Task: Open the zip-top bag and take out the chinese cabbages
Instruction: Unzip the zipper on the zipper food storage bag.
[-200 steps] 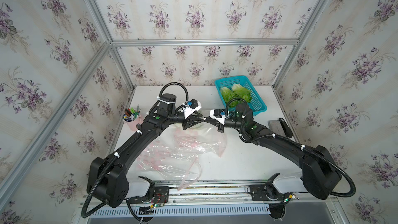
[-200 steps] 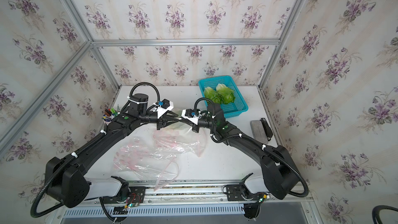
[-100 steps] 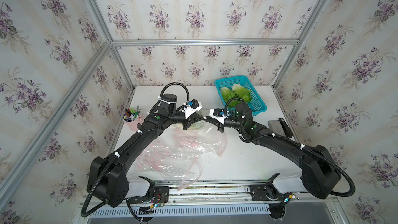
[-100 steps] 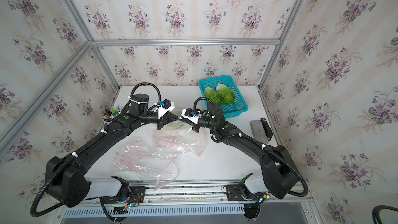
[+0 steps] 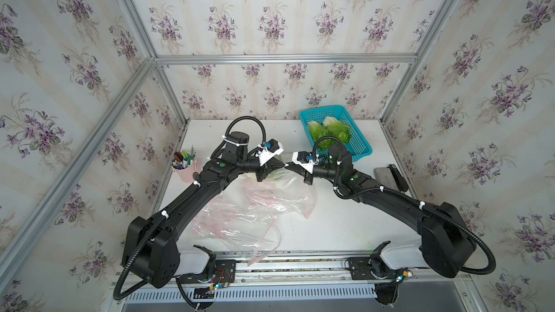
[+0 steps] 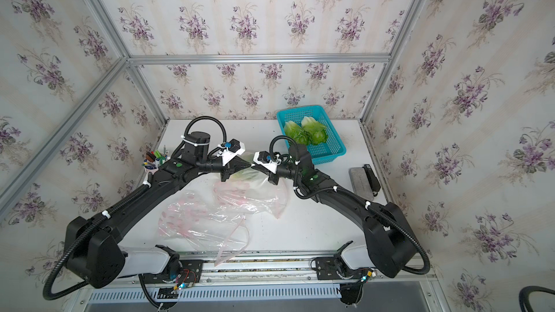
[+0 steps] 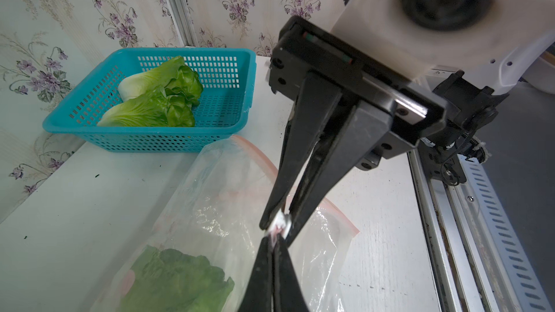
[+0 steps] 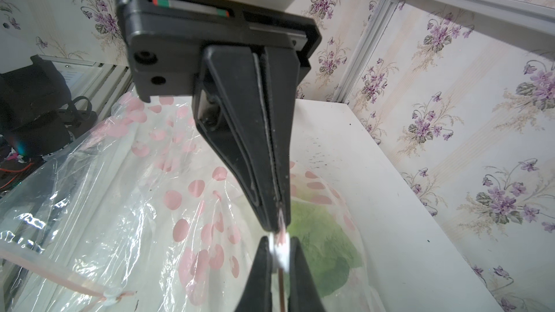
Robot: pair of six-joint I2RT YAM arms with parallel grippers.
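Pinching the top edge of the zip-top bag (image 5: 279, 196), the left gripper (image 5: 280, 165) and right gripper (image 5: 289, 165) meet tip to tip, each set of jaws clenched on it. One of the chinese cabbages (image 7: 177, 280) lies inside this bag. Two more heads (image 5: 329, 132) sit in the teal basket (image 5: 360, 150) at the far side of the table (image 5: 345, 229).

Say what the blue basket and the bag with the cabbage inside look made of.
Basket: probably rigid moulded plastic, teal, slightly glossy; walls and floor are a regular grid of holes.
Bag: thin clear plastic film, glossy; it wrinkles, throws glare and shows the green cabbage through it; pink printed dots.
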